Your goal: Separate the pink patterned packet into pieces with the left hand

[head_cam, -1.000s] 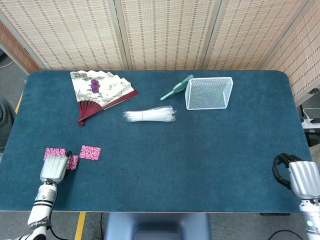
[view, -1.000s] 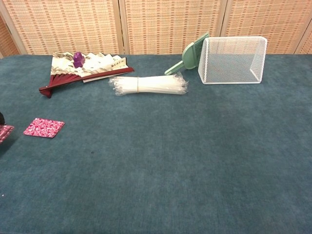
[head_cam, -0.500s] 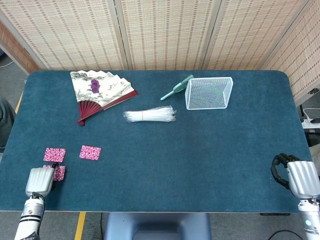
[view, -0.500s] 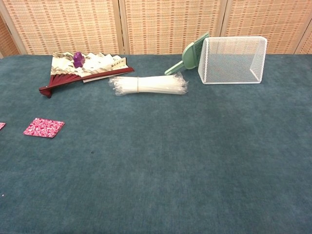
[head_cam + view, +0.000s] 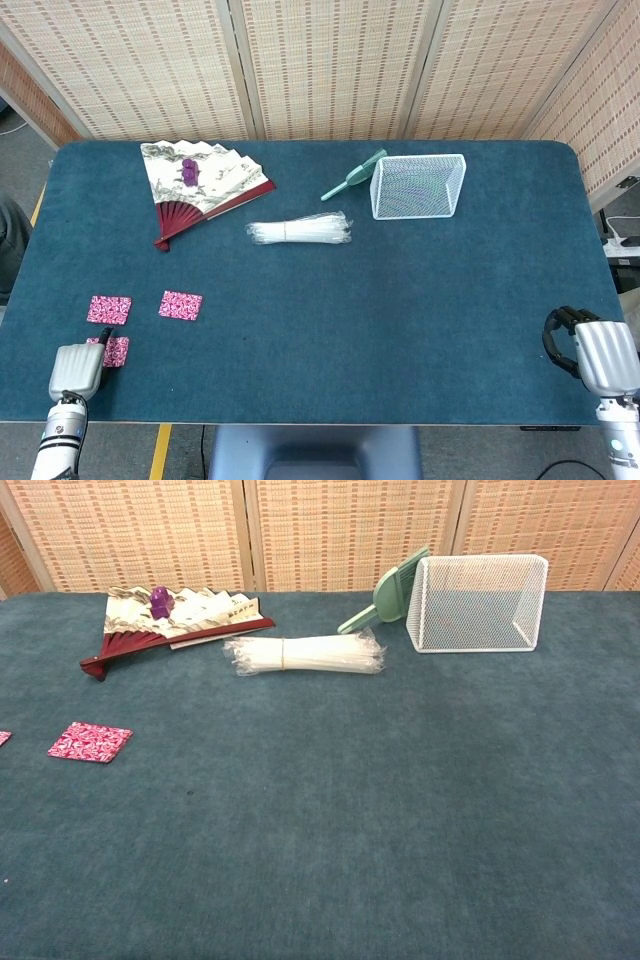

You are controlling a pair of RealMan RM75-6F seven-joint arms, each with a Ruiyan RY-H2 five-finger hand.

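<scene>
The pink patterned packet lies in three pieces at the table's front left. One piece [image 5: 109, 309] and another piece [image 5: 180, 305] lie flat side by side; the latter also shows in the chest view [image 5: 90, 741]. A third piece [image 5: 115, 351] sits at the fingertips of my left hand [image 5: 77, 368], which appears to pinch it just above the front edge. My right hand [image 5: 598, 355] hangs off the front right corner with its fingers curled in and nothing in them. Neither hand shows in the chest view.
A paper fan [image 5: 200, 180] with a small purple object [image 5: 188, 170] on it lies at the back left. A bundle of clear plastic sleeves [image 5: 300, 231] sits mid-table. A green scoop [image 5: 353, 175] leans beside a white mesh basket [image 5: 418, 185] at the back.
My left hand has drawn back toward the front left edge, carrying the third pink piece away from the other two. The right hand has stayed put.
</scene>
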